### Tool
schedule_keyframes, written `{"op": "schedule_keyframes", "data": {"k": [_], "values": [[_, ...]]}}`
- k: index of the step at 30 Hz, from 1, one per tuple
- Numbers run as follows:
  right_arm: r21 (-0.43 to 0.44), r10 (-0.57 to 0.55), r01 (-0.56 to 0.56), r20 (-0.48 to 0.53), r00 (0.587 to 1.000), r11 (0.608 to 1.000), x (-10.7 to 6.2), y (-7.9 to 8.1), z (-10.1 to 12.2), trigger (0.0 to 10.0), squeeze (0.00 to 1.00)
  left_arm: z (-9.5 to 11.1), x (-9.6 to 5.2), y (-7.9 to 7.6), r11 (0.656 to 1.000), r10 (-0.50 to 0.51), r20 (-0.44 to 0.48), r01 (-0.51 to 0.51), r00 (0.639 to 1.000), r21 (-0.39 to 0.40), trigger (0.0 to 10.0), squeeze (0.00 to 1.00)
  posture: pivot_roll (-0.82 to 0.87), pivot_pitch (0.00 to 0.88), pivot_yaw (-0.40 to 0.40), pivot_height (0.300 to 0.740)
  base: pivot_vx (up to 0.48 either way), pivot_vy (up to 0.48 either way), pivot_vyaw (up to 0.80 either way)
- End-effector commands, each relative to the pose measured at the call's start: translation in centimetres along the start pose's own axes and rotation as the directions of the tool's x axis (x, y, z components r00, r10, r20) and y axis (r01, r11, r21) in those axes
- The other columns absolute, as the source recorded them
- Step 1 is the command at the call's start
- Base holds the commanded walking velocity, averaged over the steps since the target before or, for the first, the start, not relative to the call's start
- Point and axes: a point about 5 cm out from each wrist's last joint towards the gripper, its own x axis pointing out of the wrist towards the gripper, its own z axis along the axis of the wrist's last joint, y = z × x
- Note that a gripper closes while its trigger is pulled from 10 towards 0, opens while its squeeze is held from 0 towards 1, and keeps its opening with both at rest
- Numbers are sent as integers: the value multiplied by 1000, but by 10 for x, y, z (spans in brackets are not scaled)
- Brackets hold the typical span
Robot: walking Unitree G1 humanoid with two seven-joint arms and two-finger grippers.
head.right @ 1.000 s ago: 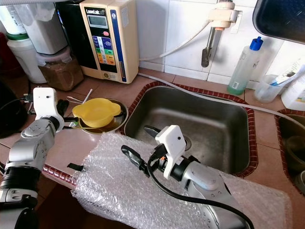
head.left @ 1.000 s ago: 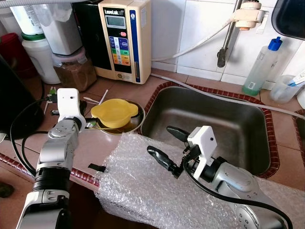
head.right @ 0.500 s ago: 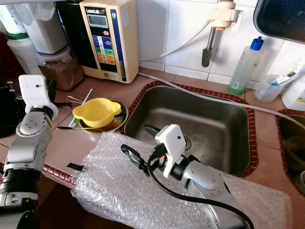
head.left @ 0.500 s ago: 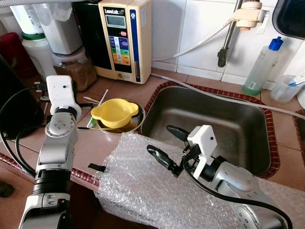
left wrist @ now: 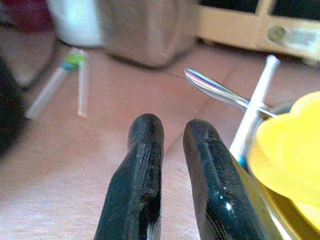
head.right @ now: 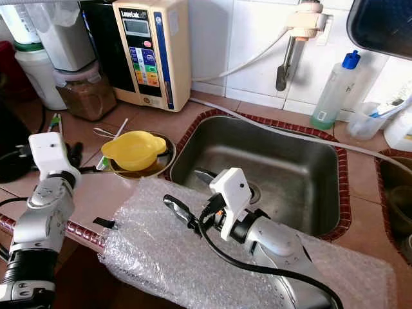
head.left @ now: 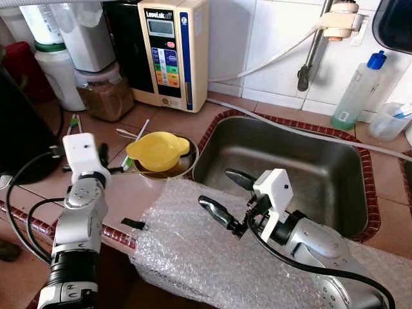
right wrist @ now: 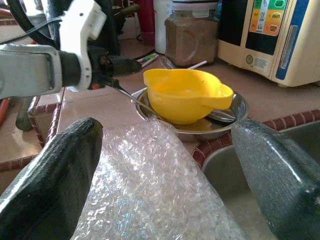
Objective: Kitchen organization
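Observation:
A yellow bowl [head.left: 156, 150] sits in a shallow steel dish [head.left: 185, 165] on the tiled counter, left of the sink [head.left: 290, 168]. A spoon [left wrist: 215, 90] and a white stick [left wrist: 255, 102] lean on the dish. My left gripper [left wrist: 167, 127] is low over the counter just left of the dish, slightly open, with nothing between its fingers. A sheet of bubble wrap [head.left: 193, 254] lies over the counter's front edge. My right gripper [head.left: 223, 193] hovers above it, open wide and empty, pointing toward the bowl [right wrist: 187, 95].
A beige water machine [head.left: 170, 51], a jar of brown powder [head.left: 103, 96] and white containers [head.left: 61, 74] line the back wall. A green soap bottle [head.left: 358, 90] stands behind the sink. A black appliance [head.left: 19, 132] with cables is at far left. A two-legged white and green thing, like tongs, lies on the counter.
My left arm swung left, then dropped lower and nearer the counter's front edge, still beside the dish. The right arm has held still. The camera has shifted slightly.

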Motion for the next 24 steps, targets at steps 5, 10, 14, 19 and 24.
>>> {"op": "schedule_keyframes", "data": {"k": [5,10,14,19,24], "values": [[-8,6,-6,-2,1000,1000,0,1,0,10000,0,15,9,8,999,-29,-8,29,1000,30,10000,1000,-112,0,60,740,0,0,0],[-8,0,0,-4,1000,1000,-1,1,0,10000,0,15,11,9,998,-42,-37,43,998,44,10000,1000,-118,0,64,740,0,0,0],[-8,-3,3,-4,1000,1000,-2,2,0,10000,0,12,11,9,995,-65,-92,71,994,64,10000,1000,-119,0,67,740,0,0,0],[-9,-3,3,-5,1000,1000,-2,2,0,10000,0,11,12,10,992,-90,-112,98,990,73,10000,1000,-117,0,68,740,0,0,0],[-8,-2,2,-6,1000,1000,-2,2,-1,10000,0,17,13,8,989,-122,-106,130,987,69,10000,1000,-116,0,66,740,0,0,0]]}}
